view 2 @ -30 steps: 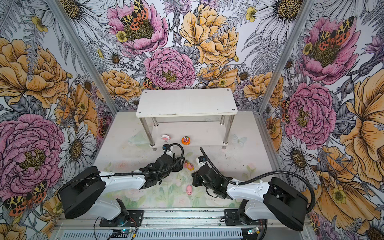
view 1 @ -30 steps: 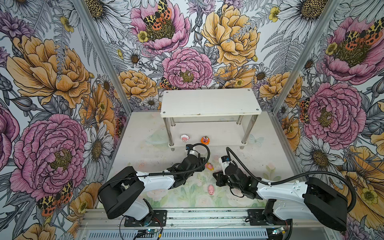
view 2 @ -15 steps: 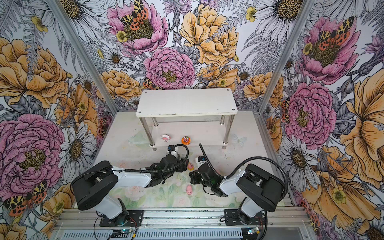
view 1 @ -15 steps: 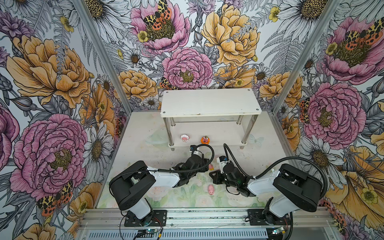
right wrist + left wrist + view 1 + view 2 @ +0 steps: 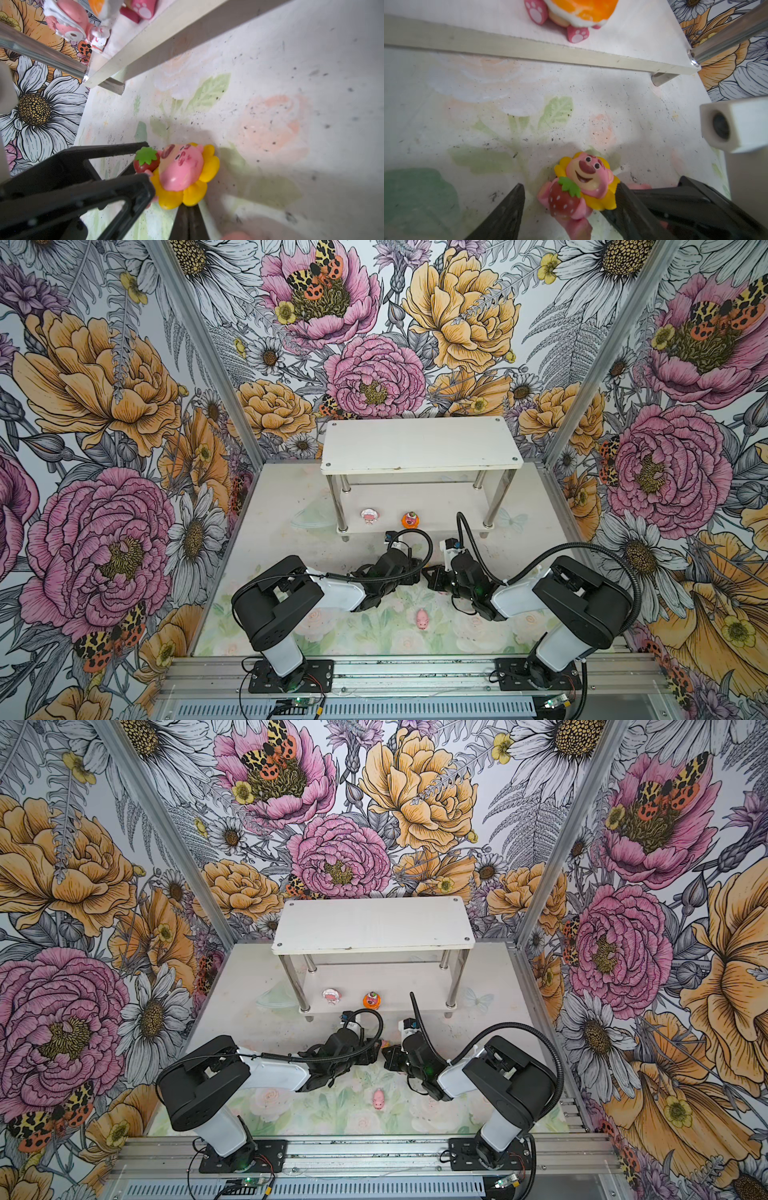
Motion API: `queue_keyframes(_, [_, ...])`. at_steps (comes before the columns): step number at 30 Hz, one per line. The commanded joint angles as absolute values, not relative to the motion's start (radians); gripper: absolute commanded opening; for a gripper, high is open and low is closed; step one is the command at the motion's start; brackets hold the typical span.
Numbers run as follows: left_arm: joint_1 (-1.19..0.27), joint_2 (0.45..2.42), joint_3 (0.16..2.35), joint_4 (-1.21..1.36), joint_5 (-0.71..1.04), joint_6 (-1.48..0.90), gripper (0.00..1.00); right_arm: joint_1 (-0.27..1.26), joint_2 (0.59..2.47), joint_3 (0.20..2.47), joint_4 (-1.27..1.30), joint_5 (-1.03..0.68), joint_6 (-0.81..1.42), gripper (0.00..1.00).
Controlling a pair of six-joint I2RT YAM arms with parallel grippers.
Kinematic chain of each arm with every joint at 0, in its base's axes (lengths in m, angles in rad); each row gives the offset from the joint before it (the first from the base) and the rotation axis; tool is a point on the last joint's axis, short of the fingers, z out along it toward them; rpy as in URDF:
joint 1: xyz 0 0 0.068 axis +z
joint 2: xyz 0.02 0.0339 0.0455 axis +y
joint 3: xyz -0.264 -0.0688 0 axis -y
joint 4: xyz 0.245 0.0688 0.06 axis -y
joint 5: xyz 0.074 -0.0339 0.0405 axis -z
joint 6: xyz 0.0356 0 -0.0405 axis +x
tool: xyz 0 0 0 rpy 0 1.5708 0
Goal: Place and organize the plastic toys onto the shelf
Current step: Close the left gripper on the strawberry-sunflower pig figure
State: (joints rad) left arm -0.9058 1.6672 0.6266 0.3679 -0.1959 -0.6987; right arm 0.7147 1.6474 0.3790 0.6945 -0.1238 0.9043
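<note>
The yellow-petalled bear figure (image 5: 583, 182) lies on its back on the table (image 5: 286, 506). Its face is up and it hugs a strawberry to its chest. It sits near the table's middle, a little in front of the shelf (image 5: 419, 443) and roughly level with the middle of its front edge. In both top views my arms cover almost all of it, and only a pink sliver shows between the two wrists.

My left gripper (image 5: 570, 185) is down at table level with its jaws apart, straddling the figure. One finger (image 5: 623, 199) touches the edge of the yellow petals. The other finger (image 5: 512, 205) stands clear of the strawberry side, with bare mat showing in the gap.

My right gripper (image 5: 188, 216) comes in from the opposite side with its jaws pressed together. The joined tip rests against the yellow rim and nothing is held between the jaws. From the left wrist I see its black body and white camera housing (image 5: 735, 124) just beside the figure.

On the shelf's lower tier, close to its front edge and in its left half, stand the white-rimmed figure (image 5: 369, 516) and the orange-rimmed figure (image 5: 409, 519). They are near each other but not touching. The top tier shows only its white board and corner screws.

A pink pig (image 5: 422, 619) lies alone on the printed roses toward the table's front edge, between my two arm bases and well apart from both grippers. A blurred pink shape (image 5: 234, 235) sits under the right gripper, and I cannot tell what it is.
</note>
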Motion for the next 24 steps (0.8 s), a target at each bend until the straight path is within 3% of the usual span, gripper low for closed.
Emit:
queue_keyframes(1, [-0.902, 1.667, 0.64, 0.379, -0.177, -0.696, 0.65, 0.706, 1.689, 0.387, 0.722, -0.14, 0.893, 0.0])
queue_keyframes(11, [-0.902, 1.657, 0.632, 0.379, -0.172, -0.718, 0.31, 0.698, 1.685, 0.366, 0.721, -0.154, 0.89, 0.0])
queue_keyframes(18, [-0.928, 1.587, 0.581, 0.382, -0.189, -0.733, 0.2, 0.687, 1.565, 0.346, 0.6, -0.173, 0.894, 0.0])
queue_keyframes(24, [-0.97, 1.497, 0.518, 0.383, -0.266, -0.727, 0.15, 0.668, 1.323, 0.334, 0.392, -0.207, 0.887, 0.0])
